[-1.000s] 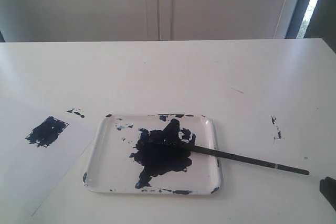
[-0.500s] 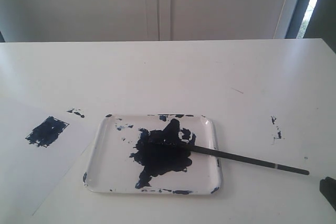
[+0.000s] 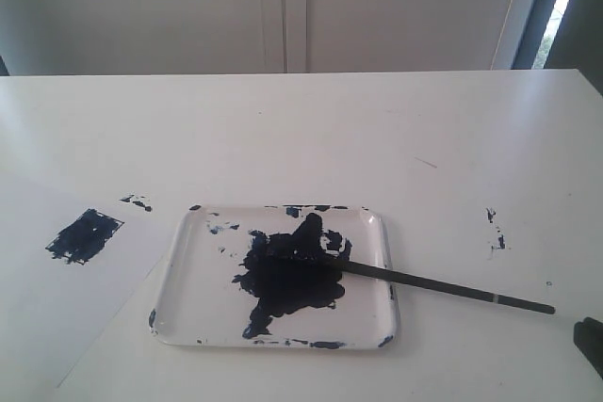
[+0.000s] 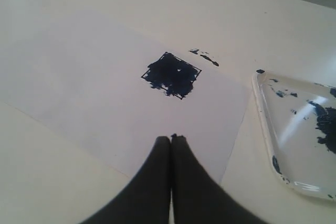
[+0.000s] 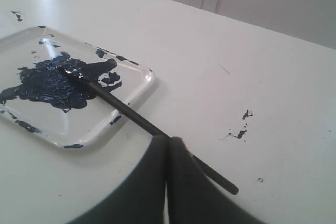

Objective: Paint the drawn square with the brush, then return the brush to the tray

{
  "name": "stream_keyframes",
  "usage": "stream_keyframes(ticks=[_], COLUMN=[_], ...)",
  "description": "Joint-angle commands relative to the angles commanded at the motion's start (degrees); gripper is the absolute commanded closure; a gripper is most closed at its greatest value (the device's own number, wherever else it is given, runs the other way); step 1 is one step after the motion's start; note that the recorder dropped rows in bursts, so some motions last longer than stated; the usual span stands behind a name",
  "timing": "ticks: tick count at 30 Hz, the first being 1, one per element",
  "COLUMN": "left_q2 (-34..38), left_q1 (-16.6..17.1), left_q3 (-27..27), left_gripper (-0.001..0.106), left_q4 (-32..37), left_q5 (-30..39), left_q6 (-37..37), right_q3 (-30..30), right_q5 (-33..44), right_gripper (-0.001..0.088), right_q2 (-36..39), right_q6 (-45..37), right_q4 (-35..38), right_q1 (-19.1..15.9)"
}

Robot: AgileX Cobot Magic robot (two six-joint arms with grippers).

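brush [image 3: 443, 286] across tray [image 3: 191, 281] rim, tip in paint [image 3: 283, 287]

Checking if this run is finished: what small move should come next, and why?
Probably just pull the right gripper clear and stop. The drawn square is filled with dark paint, the brush lies tip in the tray, handle over the rim onto the table, and both that gripper and the left gripper are shut, empty.
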Motion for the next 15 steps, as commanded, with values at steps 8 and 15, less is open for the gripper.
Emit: stream_keyframes(ticks=[8, 15], left_q2=[0.0, 0.0], left_q1=[0.0, 0.0], left_q3=[0.0, 0.0], left_gripper=[0.105, 0.105], left_q4=[3.3, 3.3], left_q5=[-0.2, -0.2], left_q6=[0.0, 0.0], right_q3=[0.0, 0.0], right_q5=[-0.1, -0.1], right_gripper=[0.0868, 0.0868], right_q2=[0.0, 0.0], right_q6=[1.0, 1.0], right_q4=[0.0, 0.0], right_q1=[0.0, 0.0])
